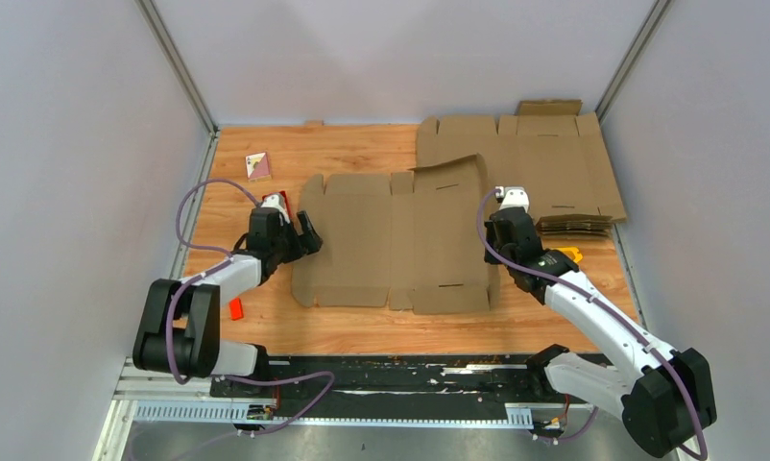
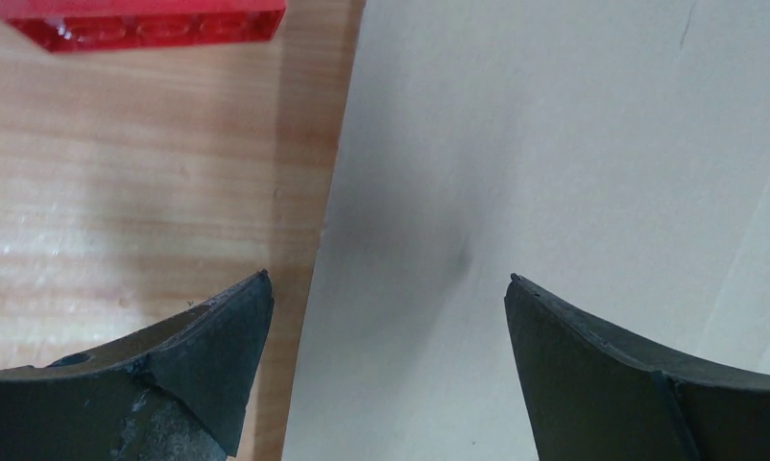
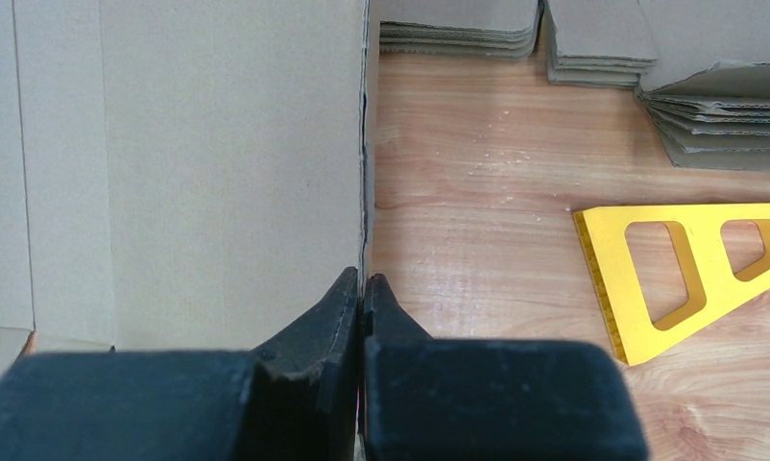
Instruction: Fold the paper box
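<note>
Brown cardboard, the paper box (image 1: 391, 240), is seen lying mid-worktop (image 1: 352, 154) with its right panel raised. Its right edge looks pinched by the tightly closed right fingers (image 3: 333, 317); its left edge is straddled by the wide-open, empty left fingers (image 2: 208, 355). A first side fold is judged in hand; creasing it upright is called for next. No writing can be read
</note>
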`<action>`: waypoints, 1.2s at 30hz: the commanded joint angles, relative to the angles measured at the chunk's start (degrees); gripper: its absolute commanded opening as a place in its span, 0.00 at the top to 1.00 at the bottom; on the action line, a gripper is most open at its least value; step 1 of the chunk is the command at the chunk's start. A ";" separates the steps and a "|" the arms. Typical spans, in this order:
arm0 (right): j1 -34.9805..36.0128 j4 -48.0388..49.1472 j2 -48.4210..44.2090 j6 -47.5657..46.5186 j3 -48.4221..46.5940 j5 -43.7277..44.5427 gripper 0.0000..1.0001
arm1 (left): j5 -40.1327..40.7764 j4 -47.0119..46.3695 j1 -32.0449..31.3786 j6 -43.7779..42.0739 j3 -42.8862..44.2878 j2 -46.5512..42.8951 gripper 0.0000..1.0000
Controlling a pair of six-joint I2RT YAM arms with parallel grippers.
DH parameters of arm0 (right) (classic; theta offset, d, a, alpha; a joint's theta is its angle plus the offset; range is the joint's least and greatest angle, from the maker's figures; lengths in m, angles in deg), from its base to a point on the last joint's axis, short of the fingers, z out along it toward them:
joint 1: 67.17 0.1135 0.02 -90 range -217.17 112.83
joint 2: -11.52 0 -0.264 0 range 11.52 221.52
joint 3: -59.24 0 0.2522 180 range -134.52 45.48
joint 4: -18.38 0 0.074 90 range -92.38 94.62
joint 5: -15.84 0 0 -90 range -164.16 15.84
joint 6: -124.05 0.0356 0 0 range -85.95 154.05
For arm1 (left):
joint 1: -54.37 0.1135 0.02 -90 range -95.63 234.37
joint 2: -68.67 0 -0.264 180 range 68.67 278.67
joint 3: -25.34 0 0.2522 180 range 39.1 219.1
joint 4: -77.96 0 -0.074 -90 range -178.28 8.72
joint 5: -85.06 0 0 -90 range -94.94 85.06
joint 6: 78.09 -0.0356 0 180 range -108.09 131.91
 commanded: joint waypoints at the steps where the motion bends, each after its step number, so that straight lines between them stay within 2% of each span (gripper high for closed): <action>1: -0.21 1.71 -0.01 0.26 -1.15 -0.75 1.00 | -7.78 -5.53 1.74 0.88 0.89 3.46 0.07; 6: -0.20 1.07 0.67 0.50 -1.67 -1.85 1.00 | -18.32 -14.34 2.22 3.21 -0.65 4.73 0.44; 10: -0.20 0.57 -0.63 1.27 -0.95 -3.66 1.00 | -19.46 -13.00 2.27 1.54 -0.87 2.16 0.84; 12: -0.20 0.78 -1.81 1.45 -0.13 -3.32 1.00 | -18.36 -12.83 2.24 1.47 -2.07 -1.29 0.98; 20: -0.25 4.66 -4.49 2.15 0.78 -5.20 1.00 | -19.00 -16.03 1.90 2.64 -6.88 -16.48 1.00; 24: -0.24 9.09 -4.28 2.31 0.54 -7.17 1.00 | -16.51 -16.93 -0.53 0.74 -8.98 -26.73 1.00; 27: -0.20 13.83 -2.94 2.25 0.22 -8.84 0.94 | -12.56 -18.82 -2.87 -1.69 -11.24 -35.63 1.00; 29: -0.22 18.07 -1.72 1.85 0.68 -10.22 0.92 | -11.27 -23.40 -3.77 -2.31 -13.74 -39.96 1.00; 32: -0.20 22.62 0.89 1.57 1.34 -10.47 0.90 | -10.69 -28.18 -4.49 -2.44 -16.35 -43.73 1.00; 36: -0.20 23.39 7.17 -1.01 1.11 -12.98 0.85 | -11.65 -31.22 -5.56 -3.37 -17.79 -44.91 1.00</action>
